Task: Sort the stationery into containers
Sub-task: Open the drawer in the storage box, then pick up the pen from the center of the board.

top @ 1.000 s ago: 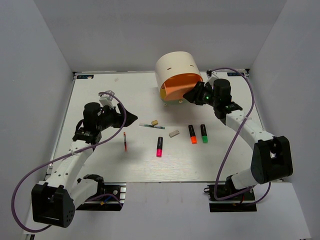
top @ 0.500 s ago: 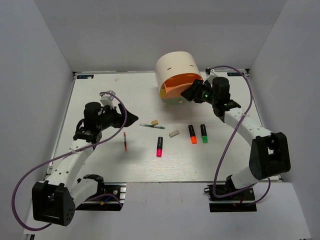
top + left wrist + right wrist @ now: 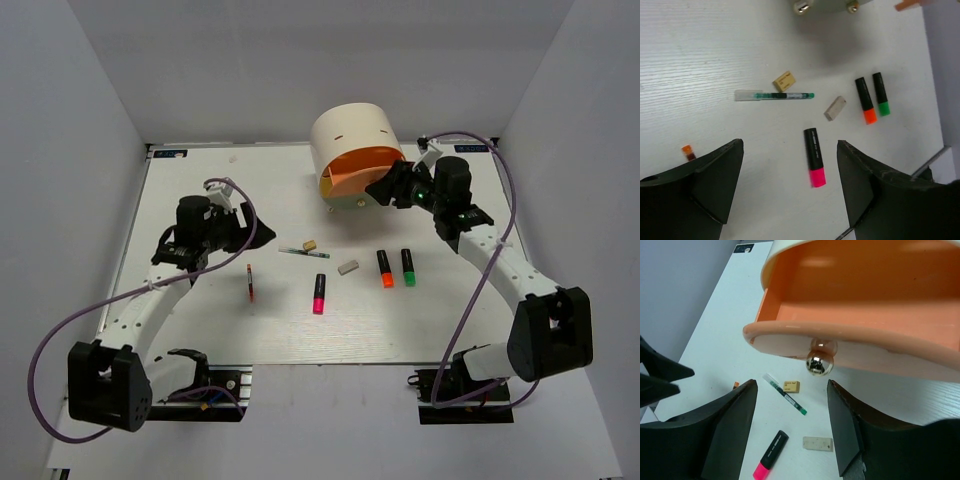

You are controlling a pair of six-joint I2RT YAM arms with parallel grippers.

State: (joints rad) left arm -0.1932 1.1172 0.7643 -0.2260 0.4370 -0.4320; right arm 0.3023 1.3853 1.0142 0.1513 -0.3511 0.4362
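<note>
While your right gripper hangs partly open and empty just in front of the pulled-out salmon-orange drawer, its knob is apart from both fingers. Your left gripper is spread wide, holding nothing, over the table's left. Pink highlighter, orange highlighter, green highlighter, green pen, red pen, tan eraser and grey eraser lie on the table, nearer than the organiser.

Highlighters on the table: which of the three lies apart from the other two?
The pink highlighter. It lies alone, while the orange highlighter and the green highlighter lie side by side to its right.
</note>
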